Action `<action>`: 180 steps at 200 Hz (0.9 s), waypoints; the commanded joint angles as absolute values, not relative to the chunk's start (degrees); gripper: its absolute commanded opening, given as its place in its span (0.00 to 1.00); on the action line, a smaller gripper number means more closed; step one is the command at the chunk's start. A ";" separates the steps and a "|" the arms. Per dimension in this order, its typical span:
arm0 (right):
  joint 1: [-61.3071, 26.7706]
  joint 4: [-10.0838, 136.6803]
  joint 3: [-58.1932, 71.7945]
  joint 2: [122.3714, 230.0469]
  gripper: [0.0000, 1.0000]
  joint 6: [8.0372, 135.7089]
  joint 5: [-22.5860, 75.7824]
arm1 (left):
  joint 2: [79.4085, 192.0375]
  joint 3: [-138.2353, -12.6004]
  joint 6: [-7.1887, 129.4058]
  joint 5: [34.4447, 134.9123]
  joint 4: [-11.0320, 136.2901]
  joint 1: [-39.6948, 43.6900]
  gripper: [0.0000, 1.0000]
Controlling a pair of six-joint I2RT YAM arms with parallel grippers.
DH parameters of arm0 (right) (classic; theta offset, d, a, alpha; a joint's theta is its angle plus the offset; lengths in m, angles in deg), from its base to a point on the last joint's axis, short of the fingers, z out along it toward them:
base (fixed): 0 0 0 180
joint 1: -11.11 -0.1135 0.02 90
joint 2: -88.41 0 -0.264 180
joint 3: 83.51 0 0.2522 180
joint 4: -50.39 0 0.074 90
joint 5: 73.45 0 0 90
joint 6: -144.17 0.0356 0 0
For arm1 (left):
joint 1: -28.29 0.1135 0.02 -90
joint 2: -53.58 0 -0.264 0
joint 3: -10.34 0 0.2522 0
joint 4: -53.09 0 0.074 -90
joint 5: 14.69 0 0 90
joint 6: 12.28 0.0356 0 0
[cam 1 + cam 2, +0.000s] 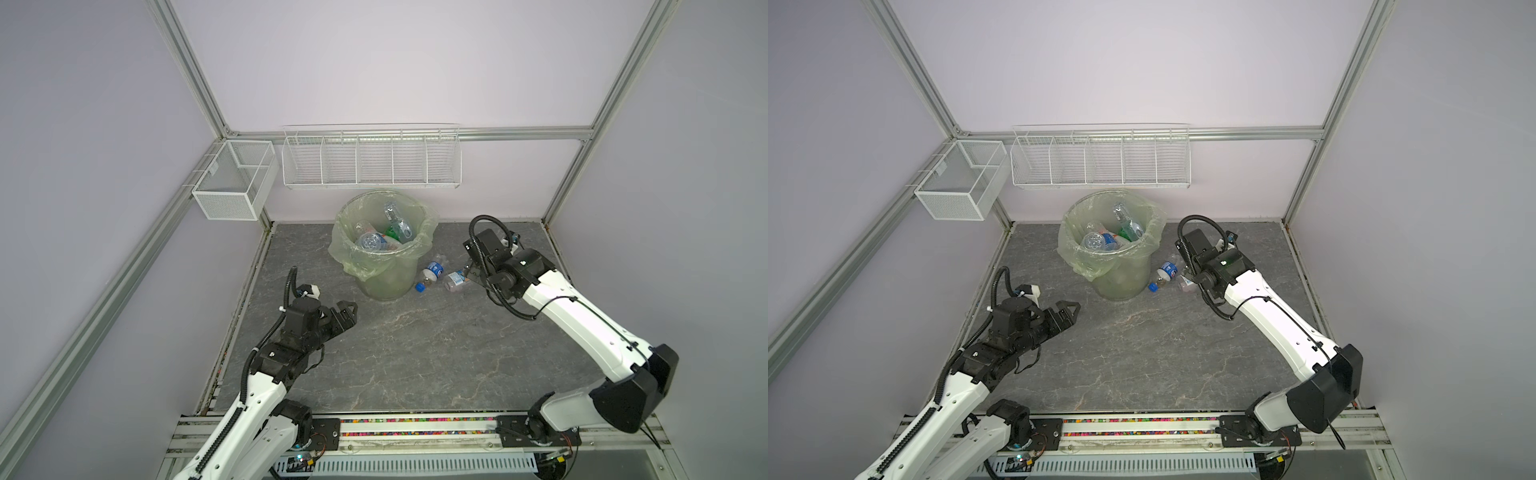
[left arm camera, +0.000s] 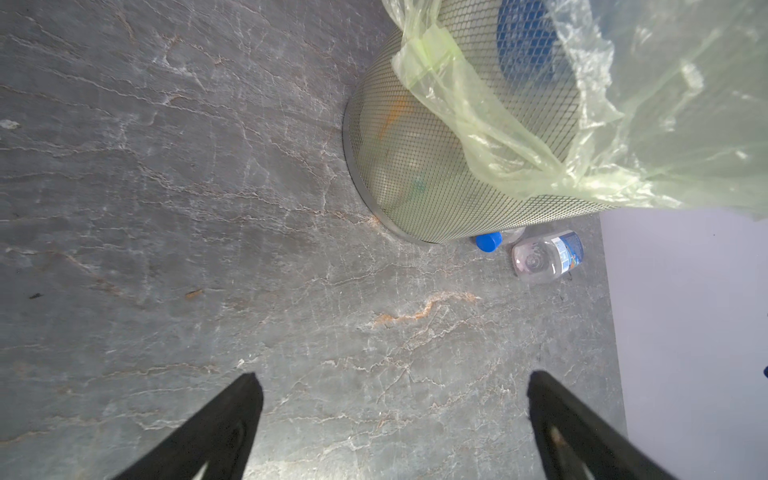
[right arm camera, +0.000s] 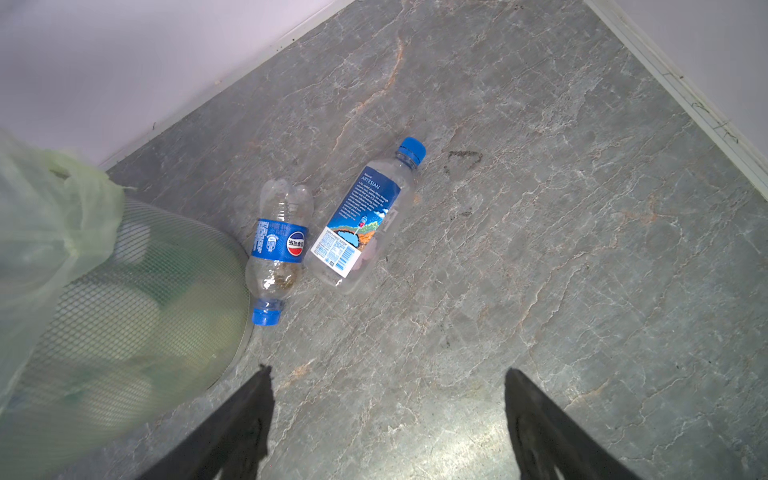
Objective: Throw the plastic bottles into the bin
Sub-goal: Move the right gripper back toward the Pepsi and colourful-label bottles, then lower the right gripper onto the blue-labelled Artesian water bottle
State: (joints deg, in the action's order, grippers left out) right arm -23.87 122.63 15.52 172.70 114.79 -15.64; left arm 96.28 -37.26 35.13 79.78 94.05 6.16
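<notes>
The bin (image 1: 386,282) (image 1: 1121,284), a round mesh bucket lined with a pale-green bag, stands at the back middle. Several plastic bottles (image 1: 372,241) (image 1: 1096,240) lie inside it. Two more bottles lie on the floor to its right: a clear one with a blue band and blue cap (image 1: 432,272) (image 3: 279,245), and a clear water bottle (image 1: 456,280) (image 3: 363,220) (image 2: 546,255). My right gripper (image 1: 471,272) (image 3: 388,378) hangs open just right of these two, with nothing between its fingers. My left gripper (image 1: 352,316) (image 2: 392,386) is open and empty, left of the bin's base (image 2: 415,187).
A long white wire basket (image 1: 372,160) and a white mesh box (image 1: 232,183) hang on the back and left walls above the bin. The grey stone-patterned floor (image 1: 415,353) ends at the walls close behind and right of the bottles.
</notes>
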 commanded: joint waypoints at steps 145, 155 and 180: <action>-15.25 123.22 21.84 189.50 0.88 124.14 -8.41 | 91.10 -38.42 38.51 74.33 101.27 6.38 1.00; -14.97 122.87 22.59 190.83 0.88 124.17 -7.54 | 90.26 -37.90 38.38 73.58 101.50 6.40 1.00; -14.46 124.71 26.28 194.05 0.88 122.68 -9.19 | 89.09 -37.85 38.86 72.74 101.87 6.37 0.99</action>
